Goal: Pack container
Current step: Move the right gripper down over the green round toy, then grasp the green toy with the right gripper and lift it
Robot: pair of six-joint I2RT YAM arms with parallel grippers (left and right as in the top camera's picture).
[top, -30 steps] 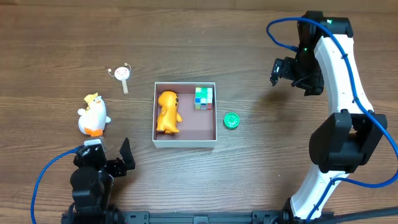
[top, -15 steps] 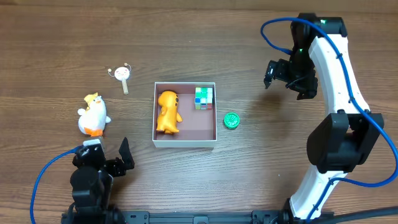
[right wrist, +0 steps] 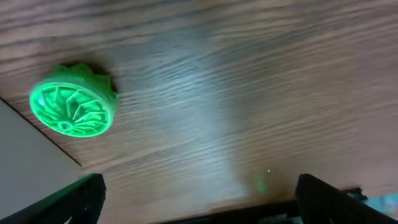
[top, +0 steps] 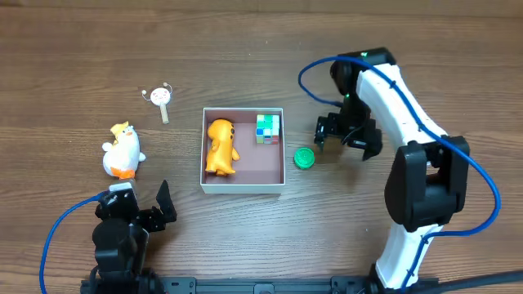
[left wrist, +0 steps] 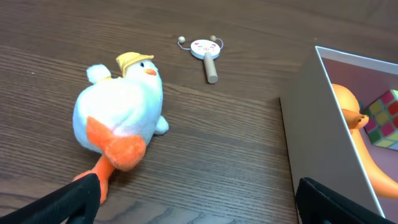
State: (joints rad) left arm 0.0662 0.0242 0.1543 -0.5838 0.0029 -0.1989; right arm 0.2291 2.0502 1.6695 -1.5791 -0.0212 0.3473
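Table [top: 82,49]: container [top: 243,187] sits about mid-table, open side up. The orange figure [top: 220,147] lies along its left wall and the colour cube [top: 267,128] is in its far-right corner.

Right gripper [top: 343,144] has its jaws spread wide and holds nothing, near the container's right wall. Left gripper [top: 140,201] is also spread and empty, by the table's near edge. The plush duck [top: 122,151] lies loose beyond it.

Key relation: green disc [top: 304,158] is on the table just beside the container's right wall, with a small gap. It's between that wall and the right gripper. In the right wrist view it sits off-centre toward the container, not between the fingers. It's round, so no axis to align.

Right arm is far nearer; I'd take the disc first and mind the wall.

The small rattle [top: 160,99] lies toward the far-left corner.
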